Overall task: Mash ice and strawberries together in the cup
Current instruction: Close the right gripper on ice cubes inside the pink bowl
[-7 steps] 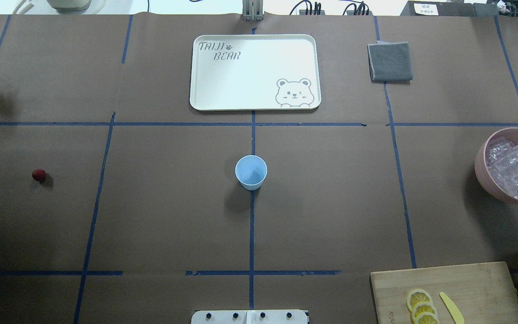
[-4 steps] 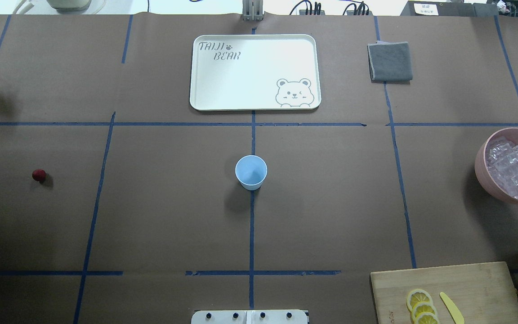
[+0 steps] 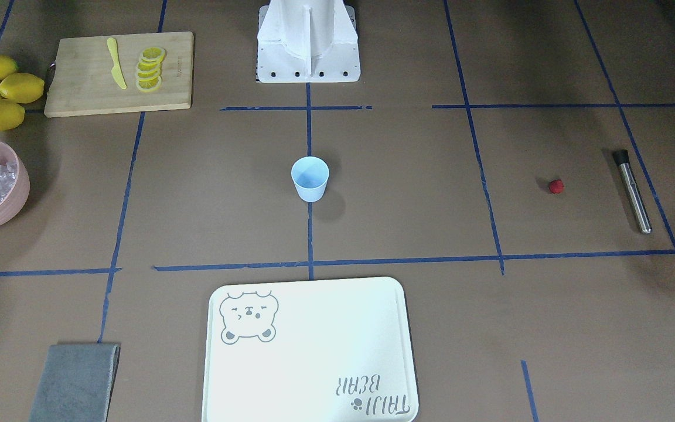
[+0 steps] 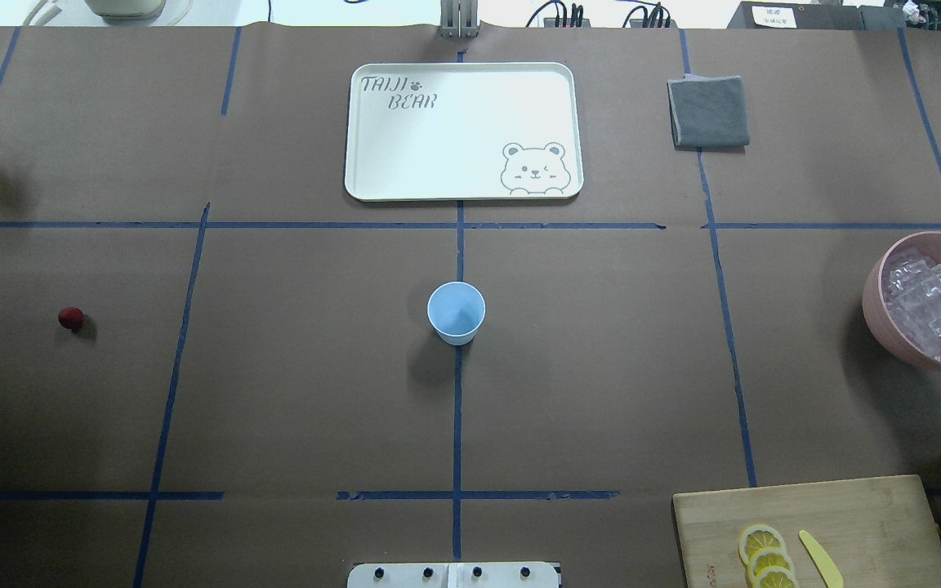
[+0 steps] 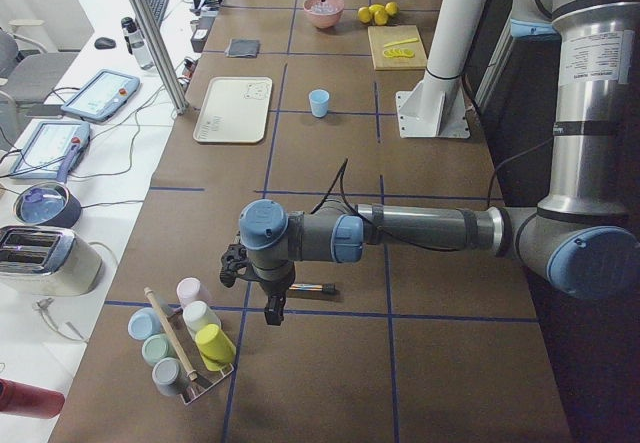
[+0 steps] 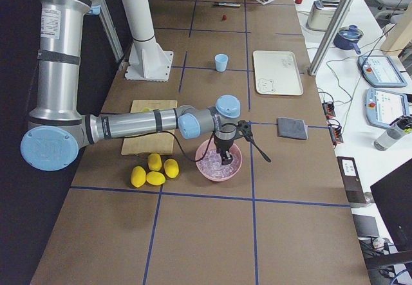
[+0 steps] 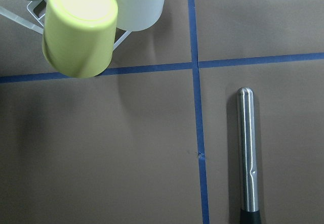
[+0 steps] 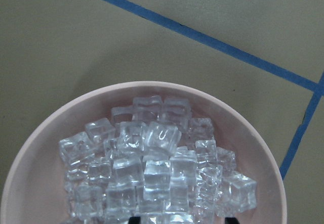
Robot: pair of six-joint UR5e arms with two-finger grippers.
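Observation:
The pale blue cup (image 4: pixel 456 312) stands upright and empty at the table's middle. One small red strawberry (image 4: pixel 70 318) lies far to the left, near a steel muddler (image 3: pixel 632 190). Clear ice (image 8: pixel 152 168) fills the pink bowl (image 4: pixel 875 302) at the right edge. My right gripper (image 6: pixel 224 159) hangs over that bowl. In the right wrist view its two dark fingertips (image 8: pixel 134 219) sit wide apart, open, just above the cubes. My left gripper (image 5: pixel 270 308) hovers by the muddler (image 7: pixel 248 158) at the left end. Whether it is open or shut I cannot tell.
A white bear tray (image 4: pixel 462 131) and a folded grey cloth (image 4: pixel 709 112) lie at the far side. A cutting board (image 4: pixel 813 531) with lemon slices and a yellow knife sits near right, beside whole lemons (image 3: pixel 0 88). A rack of coloured cups (image 5: pixel 185 348) stands near the left gripper.
The right gripper's black finger over the bowl has shifted slightly lower. The cup, strawberry and muddler have not moved.

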